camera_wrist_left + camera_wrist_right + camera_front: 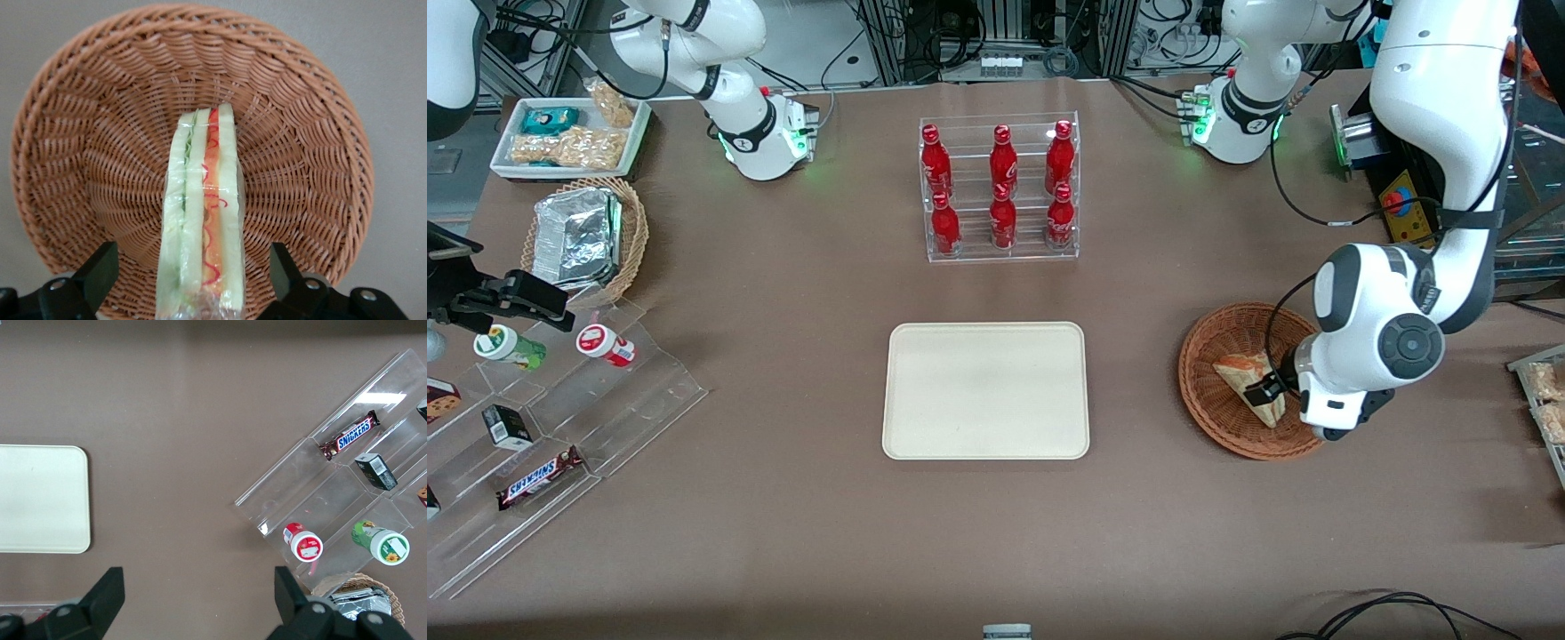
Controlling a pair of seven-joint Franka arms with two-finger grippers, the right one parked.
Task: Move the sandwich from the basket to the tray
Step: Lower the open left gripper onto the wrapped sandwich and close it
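The sandwich (pixel 1243 370), a wrapped white-bread wedge with orange-red and green layers, lies in the reddish-brown woven basket (pixel 1209 413) toward the working arm's end of the table. My left gripper (pixel 1267 389) is over the basket, open, with one finger on each side of the sandwich and a gap on both sides. The left wrist view shows the sandwich (pixel 203 200) standing on edge between the two dark fingers (pixel 100 267), with the basket (pixel 80 133) under it. The cream tray (pixel 985 391) lies empty at the table's middle; its corner also shows in the right wrist view (pixel 40 500).
A clear rack of red bottles (pixel 1000 187) stands farther from the camera than the tray. Toward the parked arm's end are a stepped acrylic display (pixel 596 400) with snacks, a tan basket with foil (pixel 583 236) and a white snack tray (pixel 569 133).
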